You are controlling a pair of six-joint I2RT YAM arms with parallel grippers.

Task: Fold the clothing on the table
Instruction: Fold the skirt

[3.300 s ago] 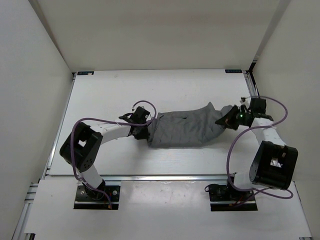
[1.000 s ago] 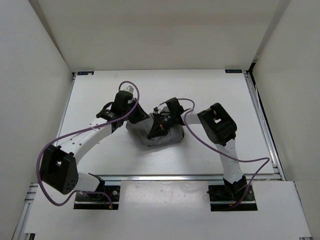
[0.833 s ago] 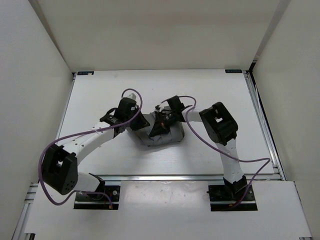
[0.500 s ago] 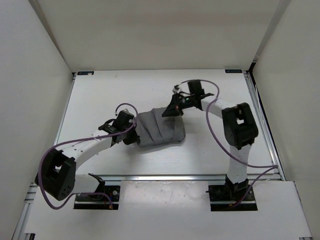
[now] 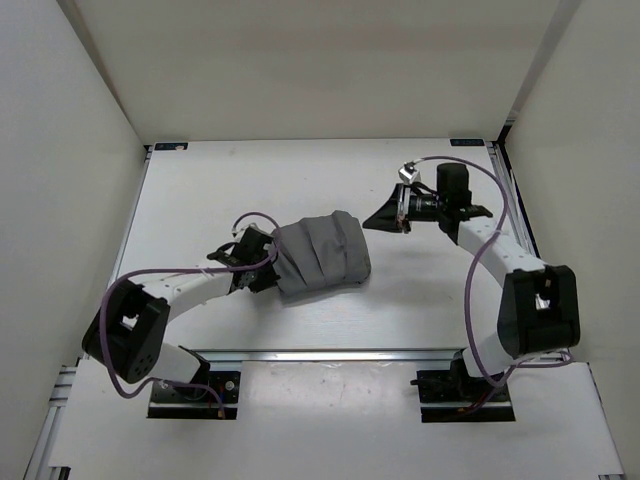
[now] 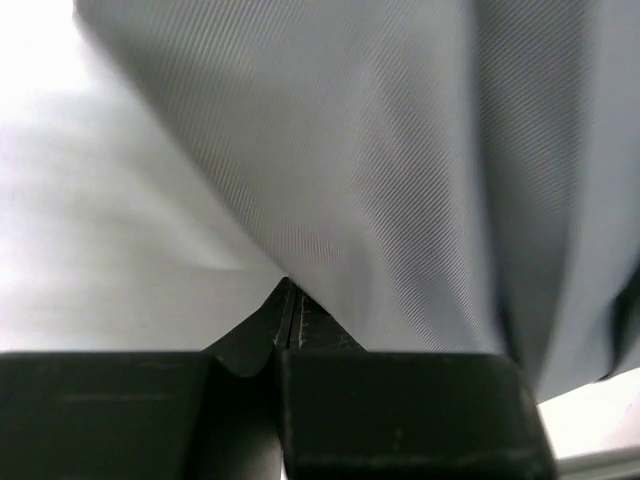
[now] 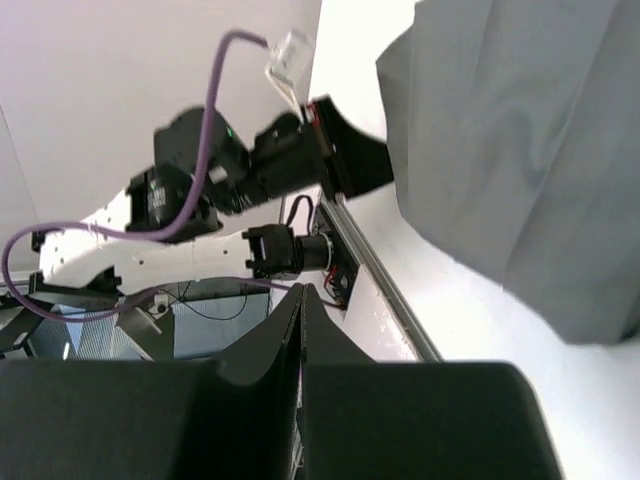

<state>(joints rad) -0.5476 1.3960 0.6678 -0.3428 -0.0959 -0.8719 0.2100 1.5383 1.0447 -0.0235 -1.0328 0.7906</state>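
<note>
The clothing [image 5: 322,254], dark grey with soft ridges, lies doubled over in a compact bundle at the middle of the table [image 5: 200,190]. My left gripper [image 5: 264,271] sits low at the bundle's left edge, shut on the clothing. In the left wrist view the grey fabric [image 6: 400,150] runs right down into the closed tips of that gripper [image 6: 288,288]. My right gripper [image 5: 384,217] hovers to the right of the bundle and beyond it, apart from it, shut and holding nothing. The right wrist view has its closed tips [image 7: 302,292] in front and the clothing [image 7: 520,150] at the upper right.
Metal rails [image 5: 330,352] run along the table's near edge and sides, with white walls [image 5: 60,150] close around. The left arm [image 7: 190,200] and its purple cable cross the right wrist view. Bare tabletop lies behind and to the right of the bundle.
The clothing lay stretched out; now it is folded over leftward. The right gripper has left the bundle and moved to the left and farther away. The left gripper drew slightly nearer.
</note>
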